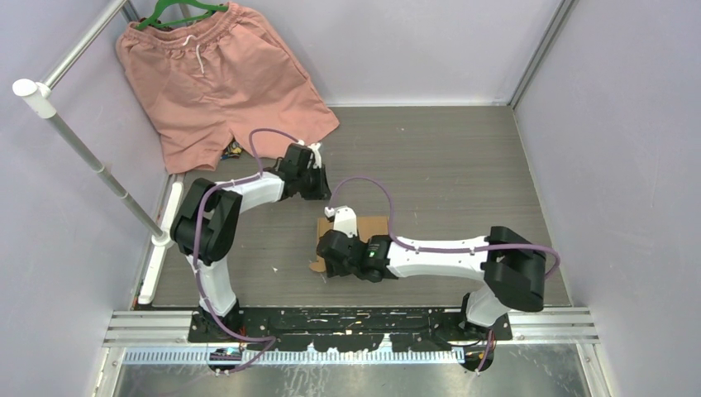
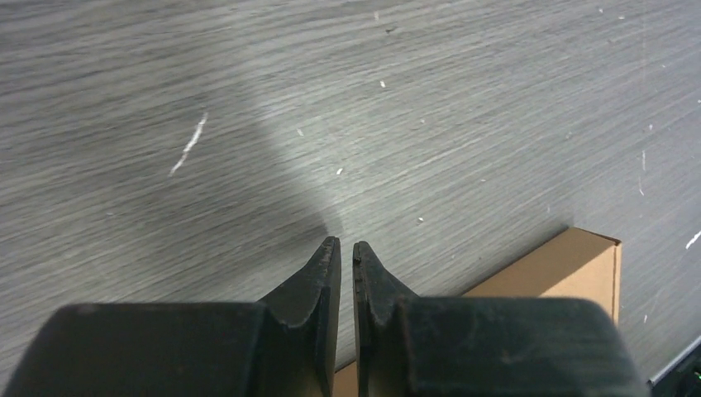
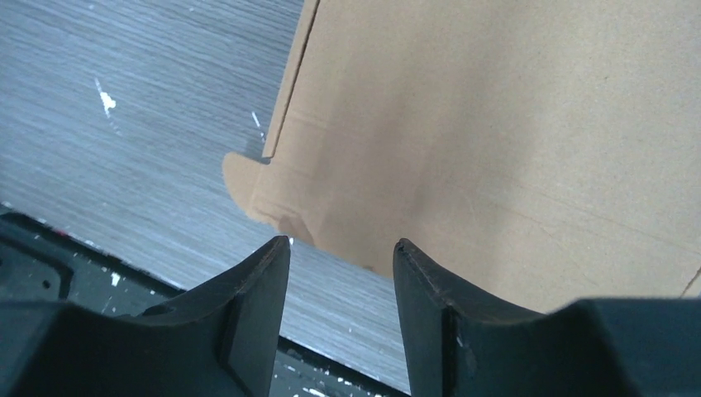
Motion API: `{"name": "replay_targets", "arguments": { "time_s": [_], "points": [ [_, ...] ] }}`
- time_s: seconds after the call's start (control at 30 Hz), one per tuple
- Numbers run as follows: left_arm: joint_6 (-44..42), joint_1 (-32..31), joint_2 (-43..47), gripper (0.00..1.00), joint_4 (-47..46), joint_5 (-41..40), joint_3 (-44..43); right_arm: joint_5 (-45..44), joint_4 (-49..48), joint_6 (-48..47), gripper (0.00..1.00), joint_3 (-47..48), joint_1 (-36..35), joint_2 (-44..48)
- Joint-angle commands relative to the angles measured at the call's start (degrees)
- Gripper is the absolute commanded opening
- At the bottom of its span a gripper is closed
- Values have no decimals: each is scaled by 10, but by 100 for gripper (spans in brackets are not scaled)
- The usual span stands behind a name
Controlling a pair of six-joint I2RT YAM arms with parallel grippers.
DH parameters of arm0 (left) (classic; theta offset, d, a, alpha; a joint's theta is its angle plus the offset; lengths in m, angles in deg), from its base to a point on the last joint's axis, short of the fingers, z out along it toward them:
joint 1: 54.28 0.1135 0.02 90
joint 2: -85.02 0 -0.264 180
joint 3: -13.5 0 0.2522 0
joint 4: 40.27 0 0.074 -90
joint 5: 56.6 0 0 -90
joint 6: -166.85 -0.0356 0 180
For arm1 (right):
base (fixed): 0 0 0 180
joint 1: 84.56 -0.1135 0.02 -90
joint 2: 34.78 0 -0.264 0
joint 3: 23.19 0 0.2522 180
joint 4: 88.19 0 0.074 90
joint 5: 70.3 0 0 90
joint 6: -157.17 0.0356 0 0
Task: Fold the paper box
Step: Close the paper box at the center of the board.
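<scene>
The paper box point(image 1: 374, 225) is partly folded brown cardboard lying on the grey table, mostly hidden under my right wrist in the top view. In the right wrist view the paper box point(image 3: 496, 124) fills the upper right, with a small rounded tab point(image 3: 248, 186) at its corner. My right gripper point(image 3: 340, 241) is open just short of the cardboard's near edge, with nothing between its fingers. Just beyond the box's far left corner, my left gripper point(image 2: 347, 244) hangs over bare table, shut and empty. A corner of the paper box point(image 2: 570, 260) shows to its right.
Salmon-pink shorts point(image 1: 215, 74) on a green hanger point(image 1: 178, 12) lie at the back left. A white rail pole point(image 1: 83, 145) runs along the left wall. The black base plate point(image 3: 50, 273) lies at the near table edge. Walls close in the back and the right.
</scene>
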Motion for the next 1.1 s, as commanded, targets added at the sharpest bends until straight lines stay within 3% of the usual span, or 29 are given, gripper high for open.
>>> {"name": "replay_targets", "arguments": {
  "time_s": [0.0, 0.27, 1.07],
  "points": [
    [5, -3, 3, 12, -11, 38, -22, -47, -1, 20, 54, 36, -3, -20],
    [4, -3, -7, 12, -12, 38, -23, -36, 1, 19, 48, 52, -5, -59],
    [11, -3, -30, 11, -22, 48, -19, -42, 15, 24, 48, 58, -46, -69]
  ]
}}
